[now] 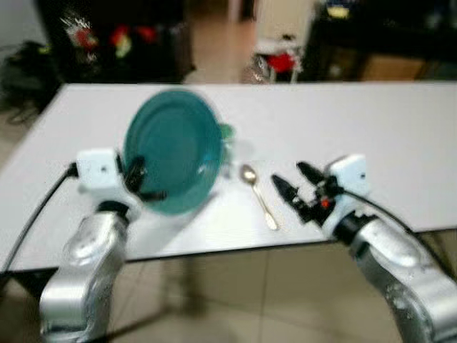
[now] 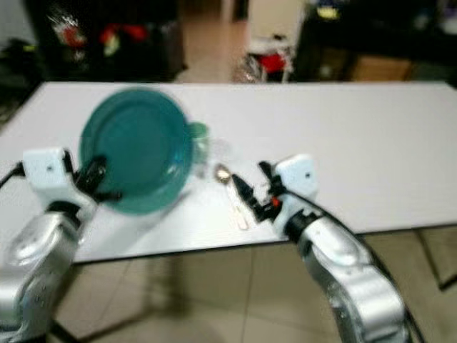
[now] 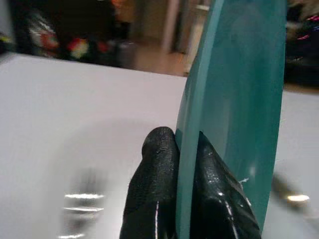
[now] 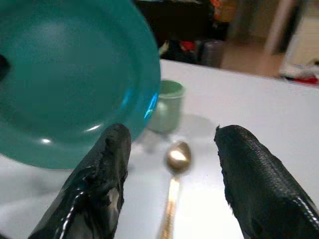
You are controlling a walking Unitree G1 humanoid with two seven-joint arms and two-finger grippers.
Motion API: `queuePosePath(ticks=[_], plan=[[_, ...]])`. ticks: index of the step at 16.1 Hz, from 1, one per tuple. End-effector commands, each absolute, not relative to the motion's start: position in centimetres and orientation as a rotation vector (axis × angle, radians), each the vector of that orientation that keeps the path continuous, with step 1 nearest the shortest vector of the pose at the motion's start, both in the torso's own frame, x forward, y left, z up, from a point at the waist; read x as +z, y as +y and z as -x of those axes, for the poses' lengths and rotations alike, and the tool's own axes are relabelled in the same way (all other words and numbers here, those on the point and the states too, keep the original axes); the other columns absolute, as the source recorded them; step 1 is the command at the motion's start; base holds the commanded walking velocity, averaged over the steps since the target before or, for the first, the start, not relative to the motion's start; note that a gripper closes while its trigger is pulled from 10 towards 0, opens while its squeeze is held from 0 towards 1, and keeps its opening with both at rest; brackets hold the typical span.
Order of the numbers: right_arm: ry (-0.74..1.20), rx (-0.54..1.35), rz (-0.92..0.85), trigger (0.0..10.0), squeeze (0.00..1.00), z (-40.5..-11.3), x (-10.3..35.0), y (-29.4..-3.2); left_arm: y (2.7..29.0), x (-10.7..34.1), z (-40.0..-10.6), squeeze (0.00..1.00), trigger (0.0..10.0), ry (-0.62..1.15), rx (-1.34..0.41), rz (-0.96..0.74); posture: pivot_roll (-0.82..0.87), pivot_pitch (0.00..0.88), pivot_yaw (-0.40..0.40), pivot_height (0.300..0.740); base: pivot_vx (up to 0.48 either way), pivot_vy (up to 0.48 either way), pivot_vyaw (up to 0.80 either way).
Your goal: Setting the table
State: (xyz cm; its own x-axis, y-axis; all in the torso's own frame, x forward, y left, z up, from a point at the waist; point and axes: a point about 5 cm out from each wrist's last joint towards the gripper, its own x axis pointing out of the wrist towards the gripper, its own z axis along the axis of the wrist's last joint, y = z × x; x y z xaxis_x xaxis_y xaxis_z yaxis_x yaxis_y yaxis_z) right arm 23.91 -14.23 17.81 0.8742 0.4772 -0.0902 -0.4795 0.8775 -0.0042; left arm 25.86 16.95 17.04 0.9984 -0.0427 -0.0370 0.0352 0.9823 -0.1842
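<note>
A teal plate is held up on edge above the near left part of the white table. My left gripper is shut on its lower rim; in the left wrist view both fingers pinch the plate. A gold spoon lies on the table just right of the plate, bowl pointing away from me. A small pale green cup stands behind the plate's right edge. My right gripper hovers open just right of the spoon, nothing between its fingers.
The table's near edge runs just in front of both grippers, with tiled floor below it. Dark furniture and red objects stand beyond the far edge. The right half of the tabletop is bare white surface.
</note>
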Motion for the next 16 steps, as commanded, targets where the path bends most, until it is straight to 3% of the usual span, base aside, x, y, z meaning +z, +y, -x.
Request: queuePosePath(ticks=[1, 7, 9, 13, 16], plan=[[0.068, 0.541, 0.007, 10.0, 0.00, -23.9, 18.4, -14.1, 17.8, 18.4, -25.7, 0.00, 10.0, -0.012, -0.018, 0.221, -0.08, 0.004, 0.005, 0.740, 0.000, 0.000, 0.00], [0.045, 0.708, -0.010, 10.0, 0.00, -23.5, 20.1, -14.9, 19.3, 19.2, -26.4, 0.00, 10.0, -0.018, -0.012, 0.438, -0.08, 0.018, 0.028, 0.740, 0.000, 0.000, 0.00], [0.089, 0.750, -0.006, 10.0, 0.00, -23.3, 19.8, -15.0, 18.5, 17.1, -26.6, 0.00, 10.0, 0.204, -0.082, 0.417, -0.07, 0.021, 0.026, 0.740, 0.000, 0.000, 0.00], [0.159, 0.859, 0.018, 10.0, 0.00, -22.3, 19.3, -14.7, 18.6, 15.4, -26.8, 0.00, 10.0, 0.326, -0.074, 0.485, -0.07, 0.026, 0.025, 0.740, 0.000, 0.000, 0.00], [0.208, 0.910, 0.046, 10.0, 0.00, -21.8, 18.8, -14.7, 19.1, 13.8, -27.9, 0.00, 10.0, 0.453, -0.021, 0.635, -0.08, 0.027, 0.023, 0.740, 0.000, 0.000, 0.00]])
